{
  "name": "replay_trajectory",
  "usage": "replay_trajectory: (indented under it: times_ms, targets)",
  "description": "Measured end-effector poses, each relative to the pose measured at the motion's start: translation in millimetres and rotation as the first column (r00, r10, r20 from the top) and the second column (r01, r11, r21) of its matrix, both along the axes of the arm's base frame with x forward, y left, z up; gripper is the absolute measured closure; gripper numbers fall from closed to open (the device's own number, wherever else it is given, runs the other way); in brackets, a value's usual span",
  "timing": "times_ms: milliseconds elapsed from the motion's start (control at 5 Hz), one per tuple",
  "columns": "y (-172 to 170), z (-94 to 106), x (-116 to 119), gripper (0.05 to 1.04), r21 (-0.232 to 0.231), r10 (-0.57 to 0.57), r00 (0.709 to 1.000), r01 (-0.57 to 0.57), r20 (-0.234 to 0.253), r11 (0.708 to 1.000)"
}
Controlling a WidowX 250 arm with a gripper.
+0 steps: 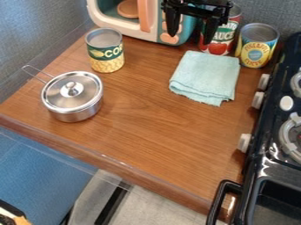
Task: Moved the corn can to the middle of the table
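The black two-finger gripper (190,38) hung at the top edge, right of centre, in front of the right part of a cream-and-teal toy microwave (115,23) with a peach handle. Its claw was released, the two fingers spread well apart. The corn can (106,55), a metal cylinder with a green-and-yellow label, stood upright near the far left edge of the brown wood-grain table (150,127), just behind a lidded silver metal pot (72,94) whose thin wire handle pointed toward the back left. A folded pale aqua cloth (206,78) lay to the right, in front of a metal can with a red-and-green tomato label (218,43). Beside that can, an upright metal can with a yellow-and-blue label (257,48) stood near a black toy stove (251,169) with white knobs, which ran along the right side.
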State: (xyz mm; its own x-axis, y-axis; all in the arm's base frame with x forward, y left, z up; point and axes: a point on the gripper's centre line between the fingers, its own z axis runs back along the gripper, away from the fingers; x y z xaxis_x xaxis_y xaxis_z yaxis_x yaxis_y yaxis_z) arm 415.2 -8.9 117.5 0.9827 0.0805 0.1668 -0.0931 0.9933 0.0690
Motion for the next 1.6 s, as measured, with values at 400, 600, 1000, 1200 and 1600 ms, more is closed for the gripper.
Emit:
replay_trajectory:
  times_ms: [400, 600, 1000, 1200, 1600]
  targets:
    - [39.4, -12.5, 5.1, 0.083, -0.021, 0.102, 0.994, -0.103, -0.032, 0.994]
    - [104.5, -13.2, 7.8, 0.083, -0.027, 0.278, 0.960, -0.279, -0.045, 0.960]
    - [191.8, -13.3, -2.1, 0.083, -0.044, 0.488, 0.872, -0.489, -0.026, 0.871]
    - [201.8, -17.7, -2.1, 0.084, -0.022, 0.526, 0.850, -0.526, -0.007, 0.850]
    - [205.9, -29.8, 12.3, 0.084, -0.031, 0.573, 0.819, -0.572, 0.038, 0.819]
